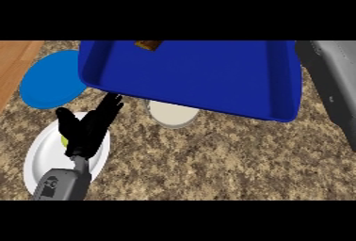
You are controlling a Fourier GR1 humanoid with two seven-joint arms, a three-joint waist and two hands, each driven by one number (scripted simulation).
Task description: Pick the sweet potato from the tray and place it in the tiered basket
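Sweet potato (147, 44): one brown item, lying inside the tray (195, 75) at its far rim, left of centre. The view's top edge cuts most of it off. No hand touches it.

Items, near to far:

1. Left forearm: one, grey, entering from the lower left.
2. White plate (42, 155): one, on the counter (208, 160) at the lower left, partly covered by the forearm and hand.
3. Left hand (87, 132): one hand in view, above the white plate. Fingers are straight and slightly spread, pointing toward the tray's near-left corner, with the thumb held apart on the left. It holds nothing. Whether the fingertips touch the tray's rim cannot be told.
4. Yellow-green item (65, 140): one, on the white plate, mostly hidden by the hand.
5. Cream round dish (172, 115): one, its far part hidden under the tray's near edge.
6. Tray: one, blue, with raised rims, filling the upper centre.
7. Blue plate (49, 80): one, left of the tray, its right edge hidden behind the tray's corner. Plates total: two.
8. Grey body (334, 89): one, along the right edge beside the tray. What it is cannot be told.
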